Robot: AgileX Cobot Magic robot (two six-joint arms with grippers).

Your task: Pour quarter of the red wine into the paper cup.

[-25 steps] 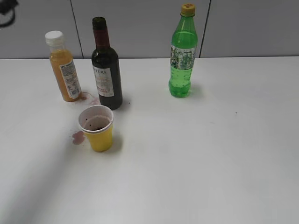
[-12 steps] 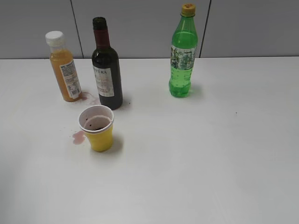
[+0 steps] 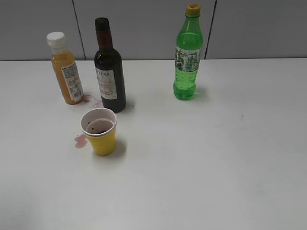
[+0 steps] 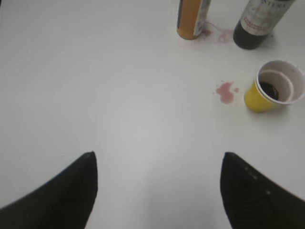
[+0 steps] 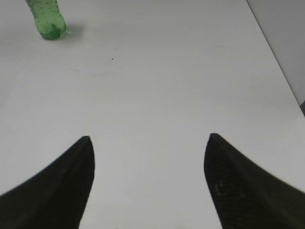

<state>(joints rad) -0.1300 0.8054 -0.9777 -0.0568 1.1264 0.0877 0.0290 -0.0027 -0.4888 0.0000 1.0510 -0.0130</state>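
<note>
The dark glass wine bottle [image 3: 108,69] with a maroon neck and white label stands upright and uncapped at the back left; its base shows in the left wrist view [image 4: 259,24]. The yellow paper cup [image 3: 100,132] stands in front of it with dark red wine at its bottom, and also shows in the left wrist view [image 4: 275,87]. My left gripper [image 4: 157,157] is open and empty over bare table, left of the cup. My right gripper [image 5: 148,139] is open and empty over the right of the table. Neither gripper shows in the exterior view.
An orange juice bottle [image 3: 65,69] stands left of the wine bottle. A green soda bottle [image 3: 187,55] stands at the back middle, also in the right wrist view [image 5: 47,19]. Red wine spills [image 3: 80,140] mark the table by the cup and the juice bottle. The table's right edge [image 5: 276,52] is near.
A dark arm part at the top left corner of the exterior view one second ago has gone out of view. The bottles and cup have not moved.
</note>
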